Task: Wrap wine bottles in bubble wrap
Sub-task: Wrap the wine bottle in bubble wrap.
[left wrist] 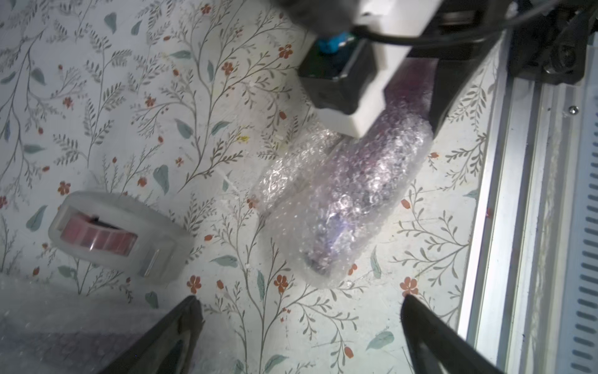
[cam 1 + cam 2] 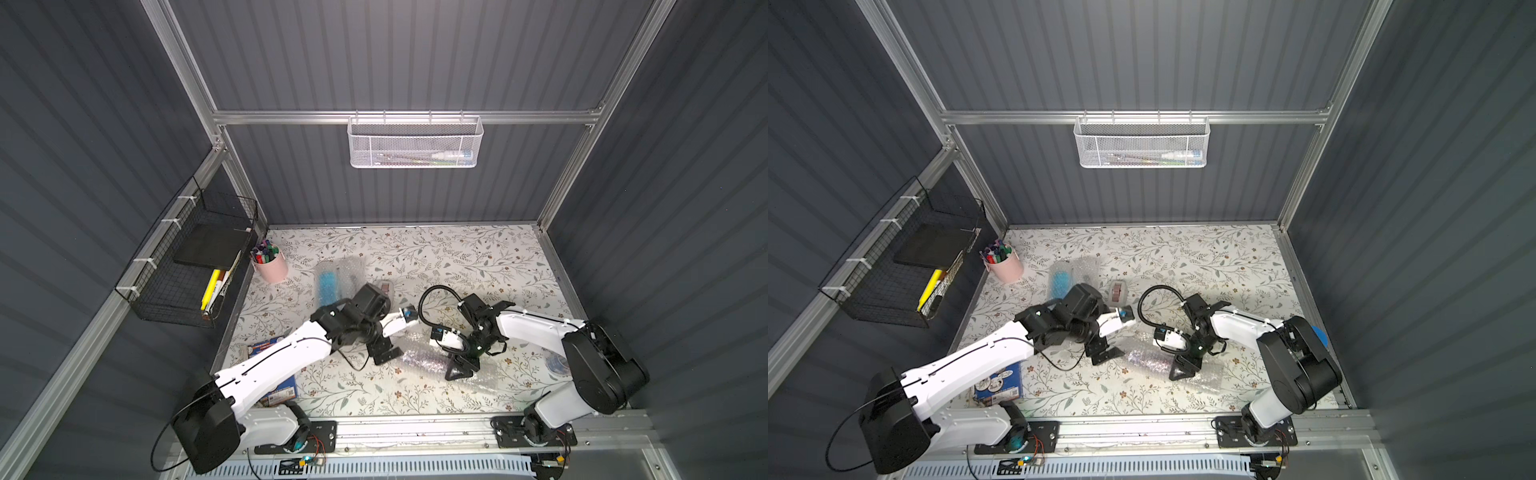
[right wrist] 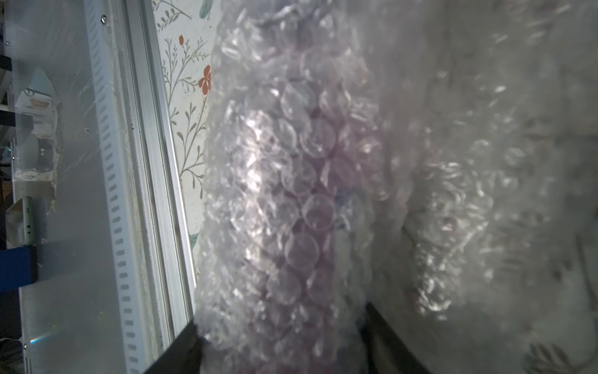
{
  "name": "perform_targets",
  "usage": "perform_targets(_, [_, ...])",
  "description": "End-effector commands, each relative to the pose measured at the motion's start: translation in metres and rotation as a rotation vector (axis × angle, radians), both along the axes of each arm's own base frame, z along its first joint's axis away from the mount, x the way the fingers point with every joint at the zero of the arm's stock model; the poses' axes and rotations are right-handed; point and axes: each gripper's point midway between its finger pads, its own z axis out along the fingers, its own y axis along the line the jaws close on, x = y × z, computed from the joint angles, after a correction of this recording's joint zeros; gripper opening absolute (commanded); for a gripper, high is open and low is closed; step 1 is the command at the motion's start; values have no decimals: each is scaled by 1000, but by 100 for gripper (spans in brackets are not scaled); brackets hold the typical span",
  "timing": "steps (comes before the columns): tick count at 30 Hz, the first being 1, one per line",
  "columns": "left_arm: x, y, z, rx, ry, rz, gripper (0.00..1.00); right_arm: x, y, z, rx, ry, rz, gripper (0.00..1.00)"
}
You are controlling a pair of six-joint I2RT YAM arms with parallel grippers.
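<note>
The right gripper (image 2: 460,373) is clamped across the dark purple glass bottle (image 1: 349,200). The bottle lies rolled in the clear crinkly bubble wrap (image 3: 453,155) at the near middle of the floral table (image 2: 436,257). The left gripper (image 1: 299,301) hovers just left of the roll, jaws wide apart and empty. The right grip should probably hold firm so the wrap cannot spring open. Loose wrap spreads to its right and wants tucking. The translucent tape dispenser with a red roll (image 1: 113,233) sits just beyond, within the left arm's reach for sealing.
</note>
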Motion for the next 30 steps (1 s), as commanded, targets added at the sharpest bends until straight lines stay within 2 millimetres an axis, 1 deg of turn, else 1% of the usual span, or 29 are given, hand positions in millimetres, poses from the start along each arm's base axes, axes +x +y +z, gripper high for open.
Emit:
perform_targets(1, [-13,-19,-18,47,-94,-166,99,1,12,15,54,95,-43,60])
perform_targets(2, [-15,-26,-24,63,-98,-192,99,4,14,17,68,111,-46,60])
perform_targets(3, [-17,-33,-31,86,-114,-222,100,4,13,14,59,124,-44,61])
perform_targets(5, [-21,-49,-44,133,-179,-301,99,-2,3,6,12,157,-20,61])
perform_targets(7, [-23,-63,-49,126,-208,-348,99,-1,-4,1,-21,150,-18,61])
perform_targets(8, [-24,-70,-52,112,-207,-373,99,0,-5,2,-14,148,-27,61])
perform_targets(10, [-26,-78,-62,106,-202,-408,99,2,-8,1,-9,137,-25,62])
perform_targets(13, [-21,-88,-74,134,-199,-432,99,1,-10,-2,-12,136,-5,63])
perform_targets(15, [-15,-95,-78,131,-218,-429,99,2,-10,-2,-12,136,4,62])
perform_targets(18, [-14,-103,-85,127,-202,-439,98,6,-9,-1,-9,122,12,63])
perform_targets(20, [-11,-107,-93,138,-196,-436,94,8,-9,-2,-12,118,17,63])
perform_targets(22, [-11,-111,-99,146,-172,-433,86,9,-8,-2,-14,116,21,63])
perform_targets(23, [-12,-115,-99,137,-152,-430,81,10,-8,-2,-14,113,21,64])
perform_targets(25, [-12,-110,-106,171,-114,-408,76,12,-6,1,0,105,20,68])
perform_targets(27, [-10,-106,-113,204,-107,-395,72,15,-5,3,10,91,21,68])
perform_targets(30, [-5,-103,-117,234,-85,-369,61,15,-5,3,7,81,23,69])
